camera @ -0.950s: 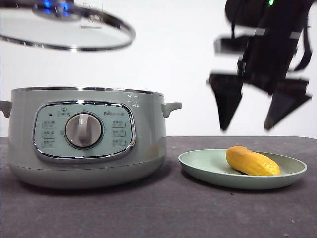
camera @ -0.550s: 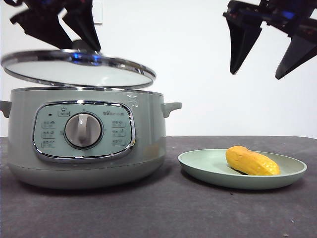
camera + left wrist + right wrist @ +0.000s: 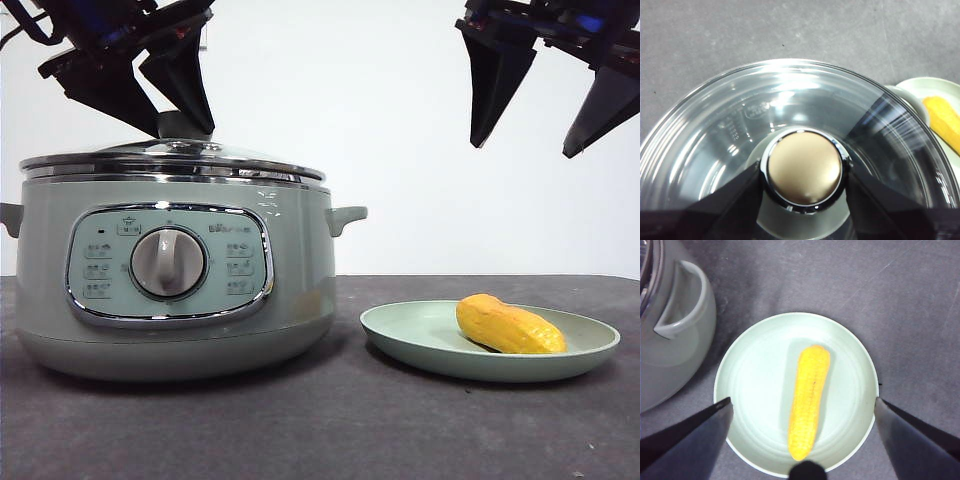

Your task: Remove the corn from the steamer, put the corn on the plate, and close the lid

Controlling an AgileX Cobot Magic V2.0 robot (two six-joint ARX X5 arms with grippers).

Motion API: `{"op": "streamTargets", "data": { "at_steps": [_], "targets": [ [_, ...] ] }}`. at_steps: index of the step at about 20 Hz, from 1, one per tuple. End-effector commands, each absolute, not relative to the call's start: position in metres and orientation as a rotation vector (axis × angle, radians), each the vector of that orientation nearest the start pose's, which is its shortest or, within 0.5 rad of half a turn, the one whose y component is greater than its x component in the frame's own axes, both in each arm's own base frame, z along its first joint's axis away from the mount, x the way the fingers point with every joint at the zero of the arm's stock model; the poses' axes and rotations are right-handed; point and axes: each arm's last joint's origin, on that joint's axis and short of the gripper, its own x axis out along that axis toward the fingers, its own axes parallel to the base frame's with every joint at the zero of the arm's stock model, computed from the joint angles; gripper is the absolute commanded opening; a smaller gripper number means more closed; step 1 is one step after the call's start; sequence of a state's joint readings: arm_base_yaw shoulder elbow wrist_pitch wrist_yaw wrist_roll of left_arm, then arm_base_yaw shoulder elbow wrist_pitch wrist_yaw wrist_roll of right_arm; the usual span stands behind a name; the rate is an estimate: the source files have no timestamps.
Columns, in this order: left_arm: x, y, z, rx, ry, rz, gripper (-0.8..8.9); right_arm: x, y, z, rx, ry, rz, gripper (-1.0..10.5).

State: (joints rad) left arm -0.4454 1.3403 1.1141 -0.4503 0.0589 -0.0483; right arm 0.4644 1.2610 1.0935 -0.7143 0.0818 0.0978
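The yellow-orange corn (image 3: 510, 325) lies on the pale green plate (image 3: 400, 337), to the right of the sage-green steamer (image 3: 300, 260). The glass lid (image 3: 170, 160) sits on the steamer's rim. My left gripper (image 3: 180, 122) is shut on the lid's knob (image 3: 805, 167), one jaw on each side. My right gripper (image 3: 524, 150) is open and empty, high above the plate. In the right wrist view the corn (image 3: 809, 400) lies along the middle of the plate (image 3: 755, 365), between my open jaws.
The steamer's side handle (image 3: 677, 305) points toward the plate, with a small gap between pot and plate. Dark grey table (image 3: 320, 430) runs in front of both. A white wall stands behind.
The left gripper has lowered the lid from high above the steamer down onto its rim. The right gripper has risen away from the plate. The corn has not moved.
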Motion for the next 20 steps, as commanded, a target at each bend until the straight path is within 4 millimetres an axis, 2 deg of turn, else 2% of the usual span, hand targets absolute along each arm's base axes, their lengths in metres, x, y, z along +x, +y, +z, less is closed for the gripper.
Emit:
{"op": "streamTargets", "data": {
  "at_steps": [1, 16, 17, 19, 20],
  "targets": [
    [0.2567, -0.1277, 0.3045, 0.049, 0.699, -0.487, -0.09, 0.2268, 0.1109, 0.2971, -0.137, 0.874, 0.305, 4.7],
    [0.2552, -0.1307, 0.304, 0.09, 0.691, -0.446, 0.11, 0.2267, 0.111, 0.2971, -0.127, 0.876, 0.301, 4.7],
    [0.255, -0.1311, 0.3041, 0.088, 0.691, -0.449, 0.86, 0.2267, 0.111, 0.2971, -0.127, 0.876, 0.301, 4.7],
    [0.2549, -0.1313, 0.304, 0.087, 0.692, -0.455, 2.95, 0.2267, 0.111, 0.2971, -0.127, 0.876, 0.301, 4.7],
    [0.2549, -0.1313, 0.304, 0.087, 0.692, -0.455, 3.43, 0.2266, 0.1109, 0.2971, -0.128, 0.877, 0.301, 4.7]
  ]
}}
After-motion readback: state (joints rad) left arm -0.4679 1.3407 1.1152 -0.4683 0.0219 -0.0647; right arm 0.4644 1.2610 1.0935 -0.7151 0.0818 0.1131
